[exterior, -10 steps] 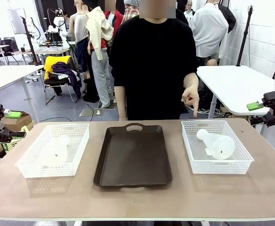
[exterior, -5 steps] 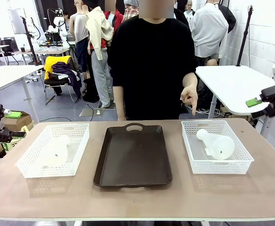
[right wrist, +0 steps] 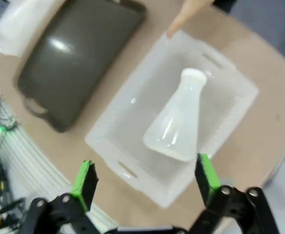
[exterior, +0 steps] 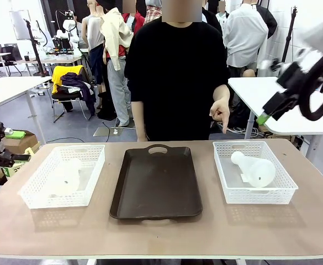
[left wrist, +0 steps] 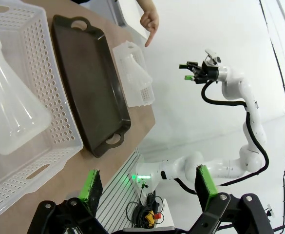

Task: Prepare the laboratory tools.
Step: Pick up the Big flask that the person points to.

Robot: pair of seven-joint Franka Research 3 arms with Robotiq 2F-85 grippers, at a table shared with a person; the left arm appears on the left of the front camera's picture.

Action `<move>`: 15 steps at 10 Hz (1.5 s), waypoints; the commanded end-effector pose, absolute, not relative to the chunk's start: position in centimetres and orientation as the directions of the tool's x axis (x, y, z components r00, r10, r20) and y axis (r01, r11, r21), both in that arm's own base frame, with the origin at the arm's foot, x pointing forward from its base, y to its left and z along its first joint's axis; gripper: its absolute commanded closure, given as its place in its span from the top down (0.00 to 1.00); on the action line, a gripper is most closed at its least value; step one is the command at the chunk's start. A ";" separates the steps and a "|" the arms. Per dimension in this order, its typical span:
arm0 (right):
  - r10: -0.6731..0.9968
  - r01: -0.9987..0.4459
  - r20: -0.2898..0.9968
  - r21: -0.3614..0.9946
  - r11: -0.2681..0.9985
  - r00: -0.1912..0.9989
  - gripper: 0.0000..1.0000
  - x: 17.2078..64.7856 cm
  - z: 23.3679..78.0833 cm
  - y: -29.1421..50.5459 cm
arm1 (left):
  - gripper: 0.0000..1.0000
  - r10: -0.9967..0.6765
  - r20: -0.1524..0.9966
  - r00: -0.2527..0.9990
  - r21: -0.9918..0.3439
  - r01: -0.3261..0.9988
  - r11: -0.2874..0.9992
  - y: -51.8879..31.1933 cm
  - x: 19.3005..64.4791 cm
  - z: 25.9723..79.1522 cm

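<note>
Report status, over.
Open, empty: left gripper, right gripper. Lying down: left flask in left basket, right flask in right basket. Person's hand points at right basket.

Left hand (left wrist: 148,183) open, high at far left, right hand (right wrist: 144,178) open, high at right

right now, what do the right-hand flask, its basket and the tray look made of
Conical flask: likely plastic, frosted translucent white, soft glare. Basket: moulded white plastic, walls perforated in a grid. Tray: dark brown, probably plastic, smooth semi-gloss with a light reflection.
</note>
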State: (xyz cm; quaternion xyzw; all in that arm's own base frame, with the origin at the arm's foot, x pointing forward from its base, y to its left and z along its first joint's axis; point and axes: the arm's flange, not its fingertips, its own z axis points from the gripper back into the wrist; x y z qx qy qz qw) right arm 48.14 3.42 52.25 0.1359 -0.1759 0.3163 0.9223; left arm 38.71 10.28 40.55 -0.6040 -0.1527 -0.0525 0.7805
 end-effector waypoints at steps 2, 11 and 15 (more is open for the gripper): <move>0.625 -0.633 0.212 -0.037 0.773 0.751 1.00 51.9 49.0 8.3 | 1.00 0.108 0.308 0.945 -0.925 0.271 0.264 10.4 38.6 40.8; 0.576 -0.572 0.093 -0.067 0.818 0.812 1.00 55.7 39.5 11.3 | 1.00 0.108 0.308 0.945 -0.925 0.271 0.264 10.4 38.6 40.8; 0.570 -0.565 0.097 -0.076 0.821 0.816 1.00 57.0 38.5 12.0 | 1.00 0.108 0.308 0.945 -0.925 0.271 0.264 10.4 38.6 40.8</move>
